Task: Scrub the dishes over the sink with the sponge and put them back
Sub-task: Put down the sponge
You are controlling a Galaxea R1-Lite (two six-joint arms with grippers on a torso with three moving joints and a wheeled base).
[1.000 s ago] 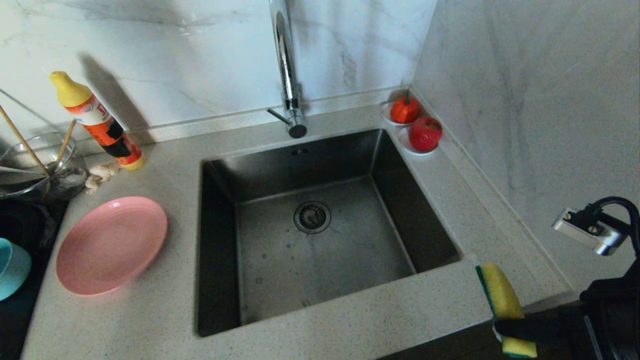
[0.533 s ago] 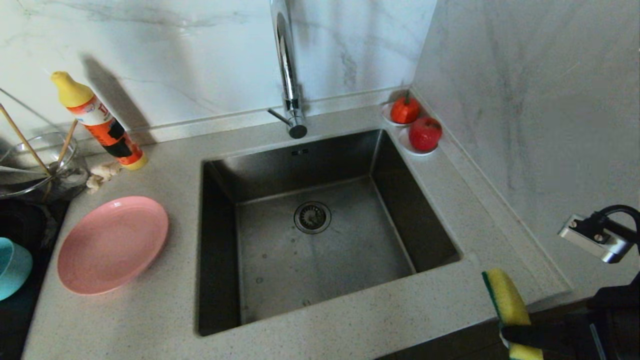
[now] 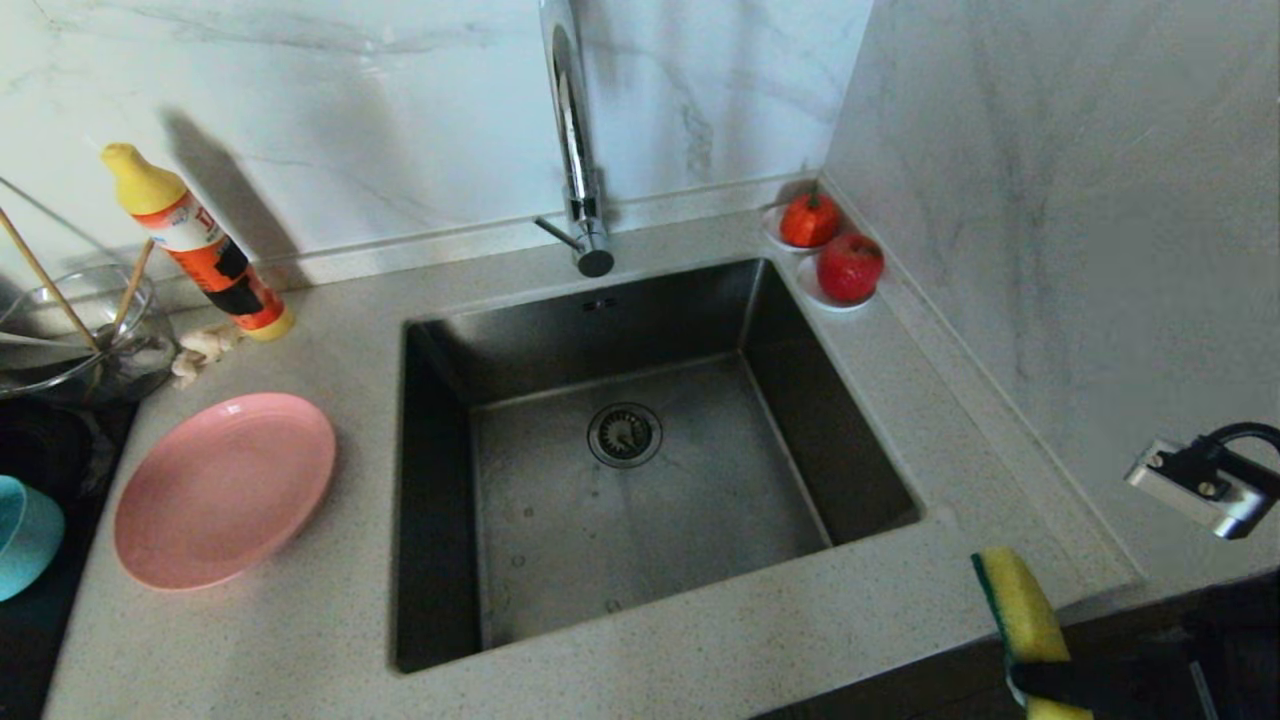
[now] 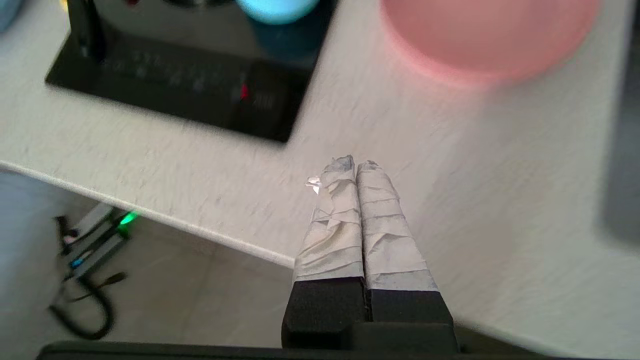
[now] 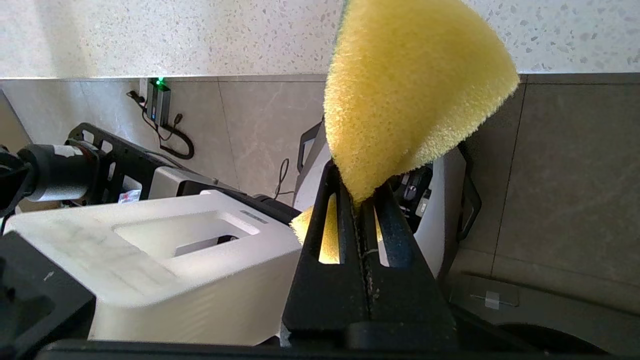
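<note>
The pink plate (image 3: 225,488) lies on the counter left of the sink (image 3: 700,500). A teal bowl (image 3: 25,535) sits at the far left edge, and the chopsticks (image 3: 45,280) lean in a glass bowl. Off the counter's front right corner, my right gripper (image 3: 1040,682) (image 5: 357,185) is shut on the yellow sponge (image 3: 1020,610) (image 5: 410,90), which stands upright with its green layer on its left. Only the left wrist view shows my left gripper (image 4: 356,167). It is shut and empty above the counter's front edge, with the plate (image 4: 490,35) and bowl (image 4: 277,7) beyond it.
A tall chrome tap (image 3: 575,150) rises behind the sink. A yellow-and-orange detergent bottle (image 3: 195,245) leans near the glass bowl (image 3: 80,340). A black appliance (image 4: 175,85) lies at the counter's left. Two saucers with red fruit (image 3: 835,250) sit in the back right corner by the wall.
The right gripper with the sponge has sunk a little toward the lower right corner of the head view. The plate, bowl and chopsticks have not moved.
</note>
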